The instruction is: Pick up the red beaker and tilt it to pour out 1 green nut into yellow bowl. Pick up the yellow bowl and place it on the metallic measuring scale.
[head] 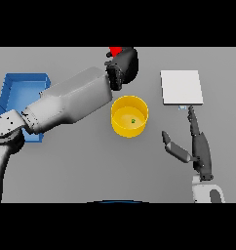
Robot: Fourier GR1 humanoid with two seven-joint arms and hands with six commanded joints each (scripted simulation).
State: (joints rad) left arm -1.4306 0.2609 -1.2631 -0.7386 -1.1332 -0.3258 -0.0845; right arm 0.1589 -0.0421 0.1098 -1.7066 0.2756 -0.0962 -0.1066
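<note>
Beaker, red, small point(114, 50): clenched in my left hand point(123, 66), mostly hidden behind it. Round yellow bowl point(129, 116) just below that hand, one green nut point(133, 121) inside. Pour looks done; I should right the beaker gently. Right hand point(198, 144) released, beside the bowl, below the flat metallic scale point(181, 87).

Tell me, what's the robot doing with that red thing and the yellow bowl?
The robot's left hand is curled around the red beaker at the far side of the table, just behind the yellow bowl. One small green nut already lies inside the bowl. The right hand waits open to the bowl's right, its fingers pointing toward the metallic measuring scale. The bowl is not on the scale yet. A blue tray sits at the left.
</note>
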